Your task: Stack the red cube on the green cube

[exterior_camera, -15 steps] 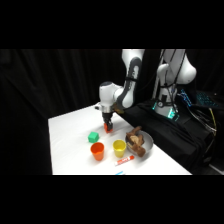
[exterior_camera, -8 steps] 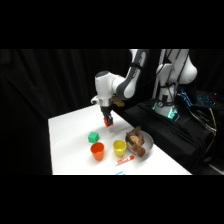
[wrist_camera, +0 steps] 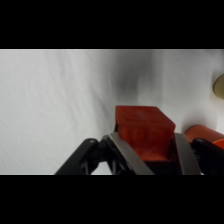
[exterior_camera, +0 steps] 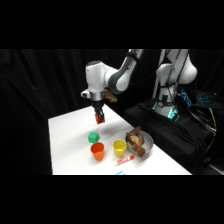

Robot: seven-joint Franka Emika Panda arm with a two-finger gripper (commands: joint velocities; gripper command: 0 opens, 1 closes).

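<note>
**Red cube carried aloft**

Green cube [exterior_camera: 93, 136] on worktop [exterior_camera: 70, 135], waiting as base. Above and just right of it, hand [exterior_camera: 99, 119] clamped on red cube [exterior_camera: 100, 118], held clear for placing on top.

claw [wrist_camera: 150, 150] grips red cube [wrist_camera: 144, 131] above white table [wrist_camera: 55, 100].

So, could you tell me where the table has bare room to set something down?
The table is bare left of the green cube and orange cup, toward its far corner. It is crowded around the yellow cup, bowl and marker.
</note>
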